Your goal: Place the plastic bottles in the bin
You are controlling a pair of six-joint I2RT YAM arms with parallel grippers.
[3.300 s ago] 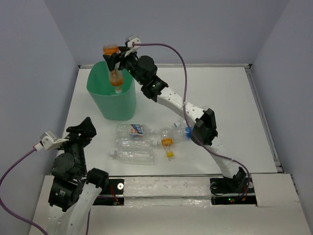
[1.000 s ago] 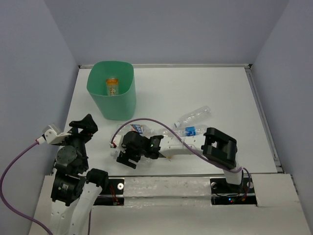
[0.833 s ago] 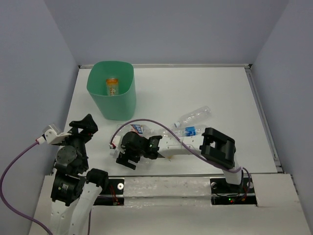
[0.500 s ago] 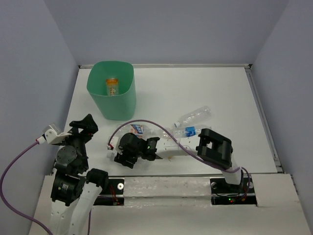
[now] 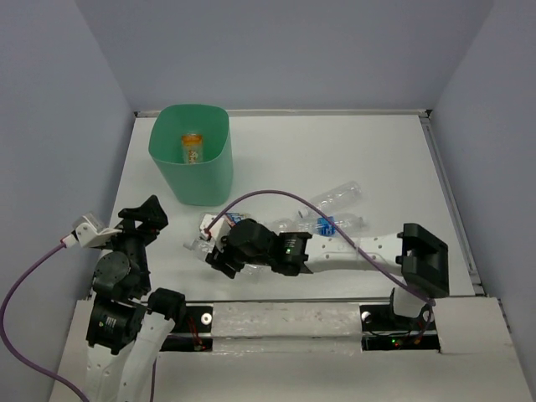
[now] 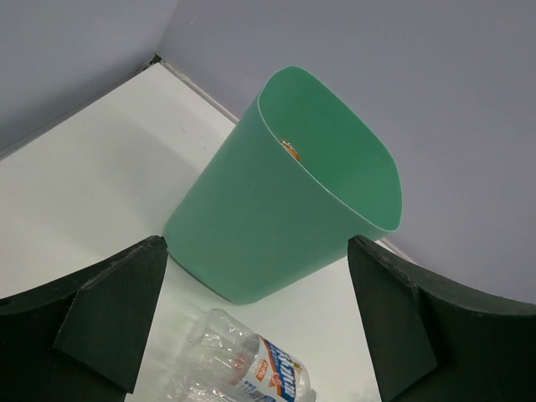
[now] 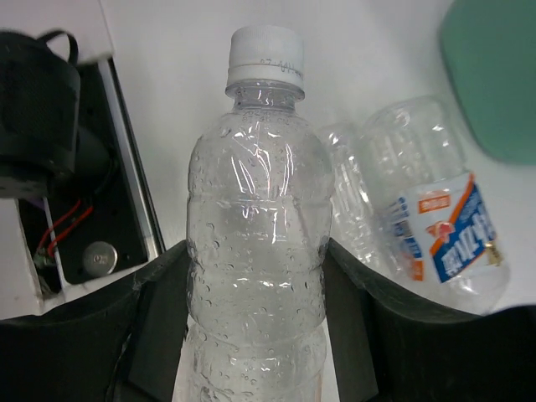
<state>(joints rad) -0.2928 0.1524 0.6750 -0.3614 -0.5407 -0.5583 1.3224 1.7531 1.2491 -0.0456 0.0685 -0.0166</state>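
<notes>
The mint-green bin stands at the back left, with an orange-capped bottle lying inside it. My right gripper is shut on a clear white-capped bottle, both fingers pressed against its sides, and the cap points left. Next to it lies a labelled bottle, also seen under my left gripper, which hangs open and holds nothing. More clear bottles lie to the right of the middle, one with a blue label. The bin stands in the middle of the left wrist view.
The left arm's base plate and wiring lie close beside the held bottle's cap end. The right arm's purple cable arcs over the bottles. A raised rim borders the table on the right.
My right gripper has closed on the clear white-capped bottle at the front of the group, after a large move down from above the bin. The right arm's elbow has swung out to the right. The left arm has not moved.
</notes>
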